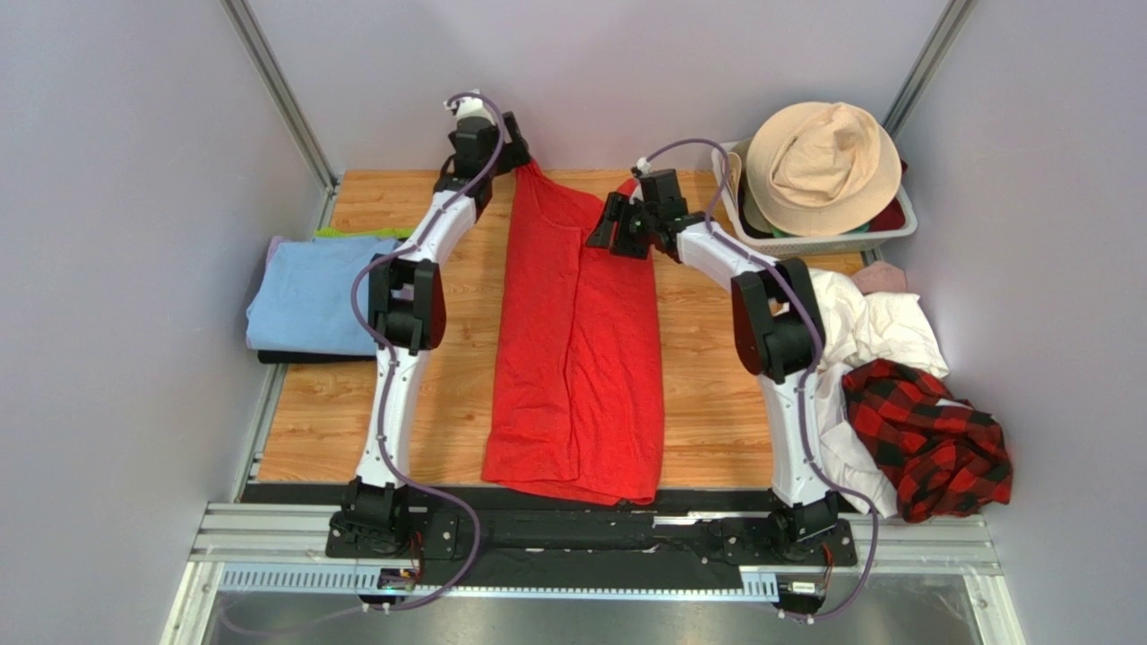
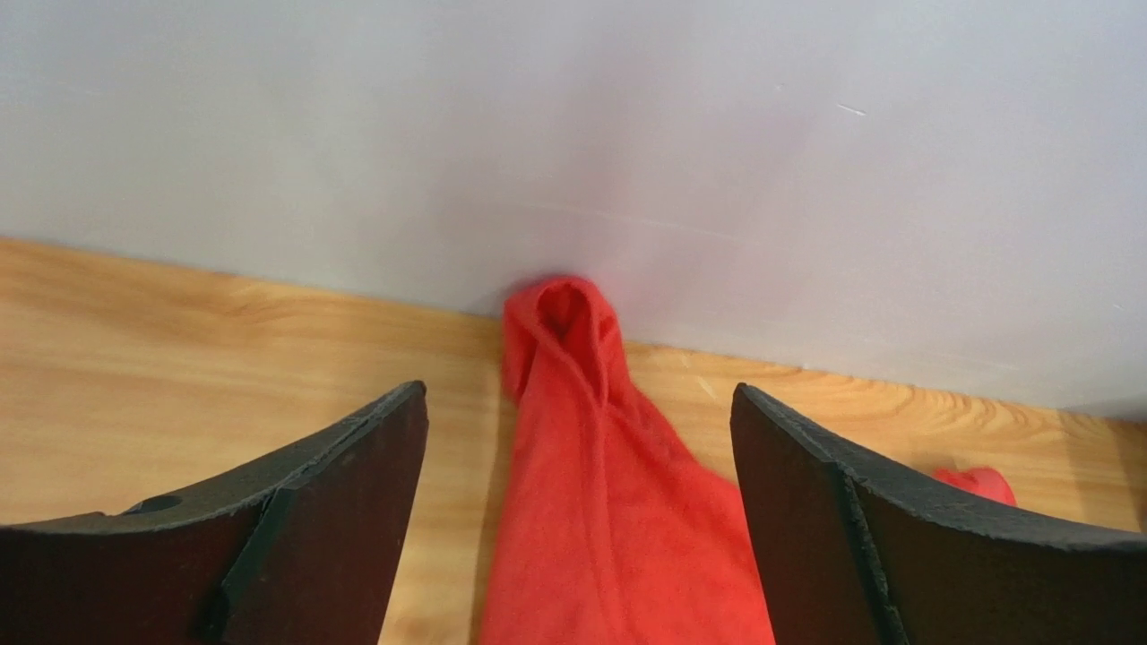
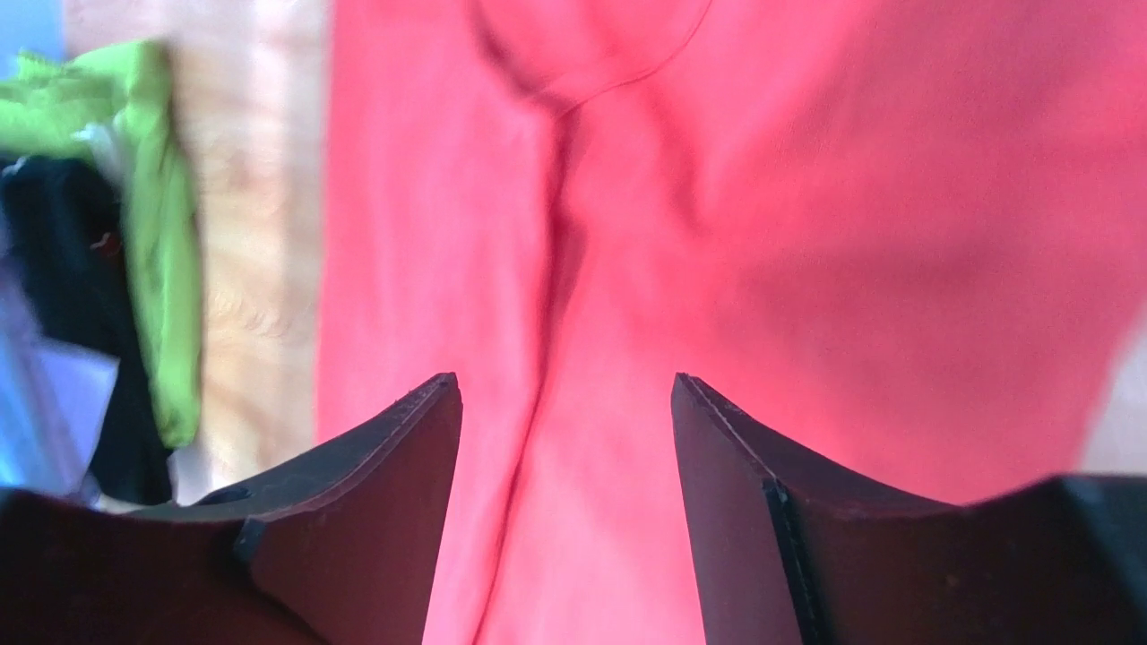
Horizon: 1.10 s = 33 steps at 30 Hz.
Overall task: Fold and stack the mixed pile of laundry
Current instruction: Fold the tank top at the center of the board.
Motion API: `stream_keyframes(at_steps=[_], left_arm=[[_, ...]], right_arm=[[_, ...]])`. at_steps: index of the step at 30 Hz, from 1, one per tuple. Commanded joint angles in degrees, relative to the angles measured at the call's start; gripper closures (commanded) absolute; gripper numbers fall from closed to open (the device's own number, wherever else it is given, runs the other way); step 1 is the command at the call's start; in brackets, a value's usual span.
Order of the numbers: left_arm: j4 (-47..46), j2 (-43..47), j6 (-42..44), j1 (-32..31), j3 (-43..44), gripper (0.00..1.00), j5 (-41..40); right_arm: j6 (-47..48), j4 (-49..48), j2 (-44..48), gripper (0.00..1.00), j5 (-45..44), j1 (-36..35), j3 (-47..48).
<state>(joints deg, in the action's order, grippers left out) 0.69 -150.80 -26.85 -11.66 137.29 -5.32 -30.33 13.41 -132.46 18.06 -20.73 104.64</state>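
The large bright red T-shirt [image 1: 579,350] lies folded lengthwise down the middle of the wooden table, with one narrow end reaching the back wall. My left gripper [image 1: 516,151] is open at that far end, and in the left wrist view [image 2: 576,393] the red cloth [image 2: 606,538] runs between its spread jaws. My right gripper [image 1: 602,231] is open over the shirt's upper right edge, with the red fabric [image 3: 808,242] below it in the right wrist view [image 3: 564,380]. White cloths [image 1: 875,329], the plaid shirt [image 1: 929,437] and a small pink piece [image 1: 882,278] lie heaped at the right.
A white slatted basket [image 1: 828,231] with a beige hat [image 1: 821,161] stands at the back right. Light blue [image 1: 310,296], green [image 1: 357,234] and black [image 1: 310,356] flat cloths lie stacked at the left edge. The green cloth also shows in the right wrist view [image 3: 148,269]. The back wall [image 2: 539,135] is close ahead of the left gripper.
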Motion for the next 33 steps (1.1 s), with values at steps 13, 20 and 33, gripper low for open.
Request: stream_keyframes(at_steps=[13, 20, 33], left_arm=[[28.7, 47.2, -3.7, 1.8, -37.7, 0.13, 9.9], [28.7, 76.0, -5.6, -2.8, -75.9, 0.20, 12.7], [36.7, 105.5, -19.4, -14.7, -103.0, 0.25, 17.0]], right_arm=[[0.4, 6.0, 37.6, 0.45, -5.5, -1.9, -33.0], [-3.5, 14.0, 64.5, 0.47, -8.7, -5.4, -56.7], [-21.3, 26.4, 91.2, 0.44, -5.8, -20.8, -76.3]])
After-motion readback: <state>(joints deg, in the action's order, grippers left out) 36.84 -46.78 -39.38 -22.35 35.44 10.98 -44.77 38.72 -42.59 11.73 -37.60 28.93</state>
